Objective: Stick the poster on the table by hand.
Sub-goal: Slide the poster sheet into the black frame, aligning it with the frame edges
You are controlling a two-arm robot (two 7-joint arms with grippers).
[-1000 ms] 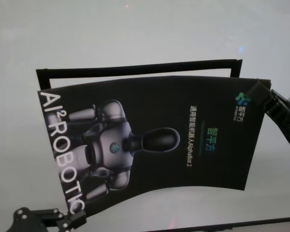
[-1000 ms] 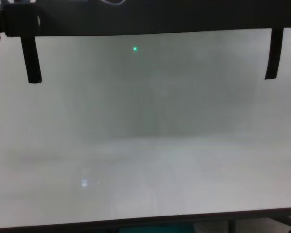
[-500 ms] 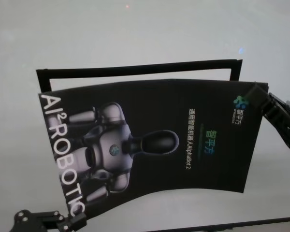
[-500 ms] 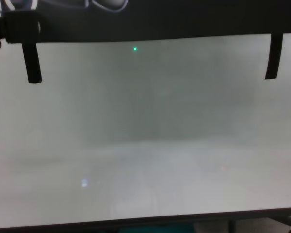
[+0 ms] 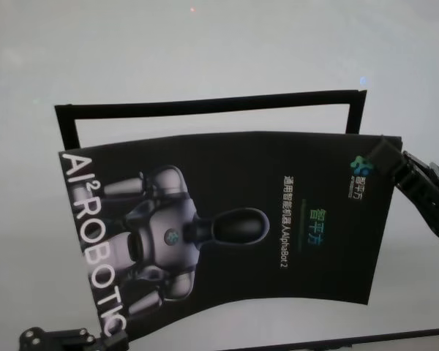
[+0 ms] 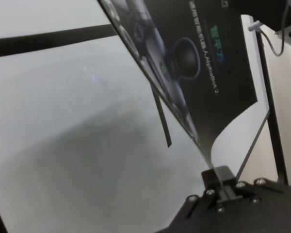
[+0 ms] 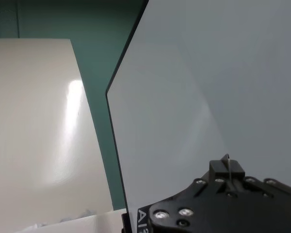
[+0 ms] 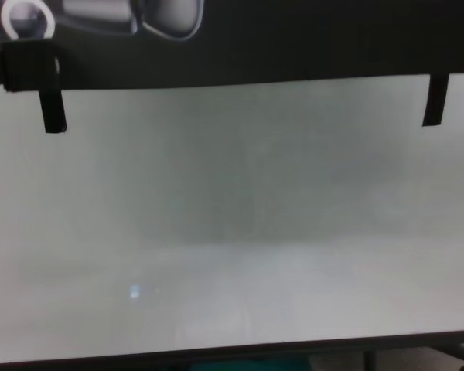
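Note:
The poster [image 5: 227, 219], black and glossy with a grey-white robot figure and white letters, hangs bowed above the table [image 5: 205, 44]. Both hands hold it. My left gripper [image 5: 106, 338] is shut on its near left corner by the white letters; in the left wrist view [image 6: 220, 182] its fingers pinch the sheet's edge. My right gripper [image 5: 380, 152] is shut on the far right corner beside the small logo; in the right wrist view [image 7: 228, 170] it pinches the thin edge. In the chest view the poster's lower edge [image 8: 294, 39] spans the top above the table [image 8: 232, 232].
Narrow black tape strips [image 5: 205, 104] form a three-sided frame on the table under and behind the poster. Its side strips show in the chest view on the left [image 8: 52, 108] and right [image 8: 431, 100]. The table's dark front edge [image 8: 232, 349] runs close below.
The poster has come down and nearer to me with both grippers still holding it. In the chest view its edge now covers more of the side tape strips.

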